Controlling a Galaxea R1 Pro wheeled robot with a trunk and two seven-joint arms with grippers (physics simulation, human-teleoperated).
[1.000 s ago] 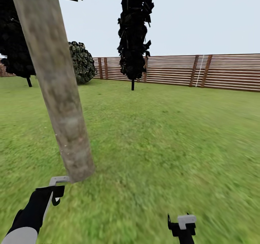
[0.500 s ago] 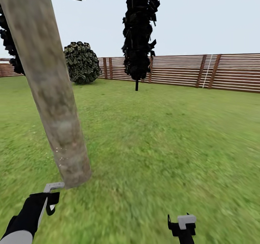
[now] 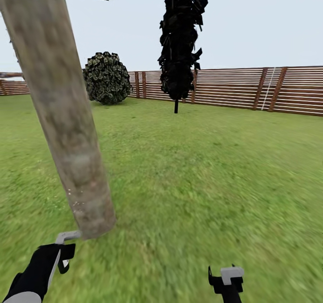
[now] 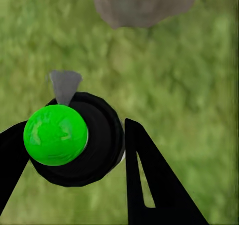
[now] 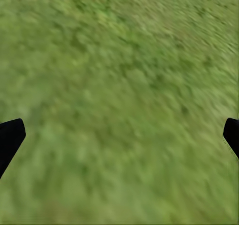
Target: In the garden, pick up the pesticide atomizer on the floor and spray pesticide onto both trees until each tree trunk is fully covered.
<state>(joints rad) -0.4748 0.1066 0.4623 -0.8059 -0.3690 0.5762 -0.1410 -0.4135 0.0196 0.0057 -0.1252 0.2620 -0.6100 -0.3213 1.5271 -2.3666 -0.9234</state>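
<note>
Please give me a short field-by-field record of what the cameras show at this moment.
setting: grass lawn with slatted wooden fence
nearest tree trunk: grey-brown, a few white specks low on the bark
left gripper: closed around the atomizer, which has a green top; the grey nozzle points toward the trunk base
right gripper: open, nothing between the fingers, grass below
background: round shrub and dark narrow tree by the fence
</note>
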